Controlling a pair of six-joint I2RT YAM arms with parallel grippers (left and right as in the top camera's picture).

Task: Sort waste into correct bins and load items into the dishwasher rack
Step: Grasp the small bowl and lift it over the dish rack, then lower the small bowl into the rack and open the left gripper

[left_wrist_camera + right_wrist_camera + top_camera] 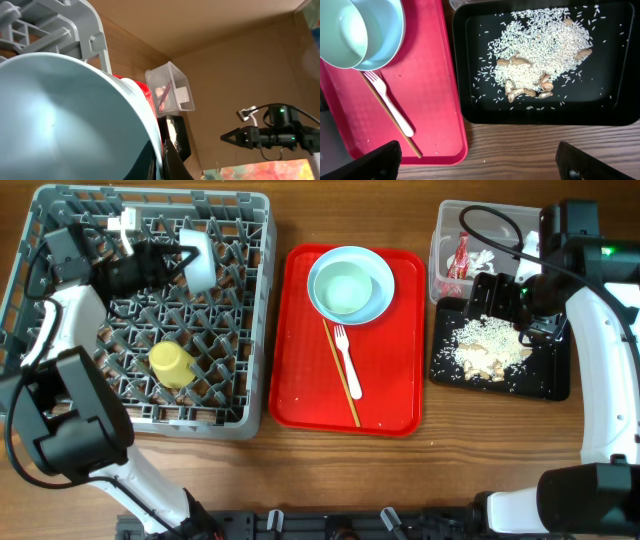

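Observation:
My left gripper [183,260] is shut on the rim of the small pale cup, held on its side over the back of the grey dishwasher rack [255,310]. Up close, the cup [65,120] fills the left wrist view, with the rim pinched between the fingertips [172,160]. A yellow cup [171,364] sits in the rack. On the red tray [390,400] lie the blue plate [378,298] with the green bowl [345,287] in it, the fork [348,362] and the chopstick [343,380]. My right gripper [497,298] hangs open above the black tray [545,375] of food scraps [488,346].
The clear tub [440,240] at the back right holds the red wrapper [460,256] and the white napkin [484,258]. In the right wrist view the black tray [615,107] lies right beside the red tray [435,100], with bare wood in front of both.

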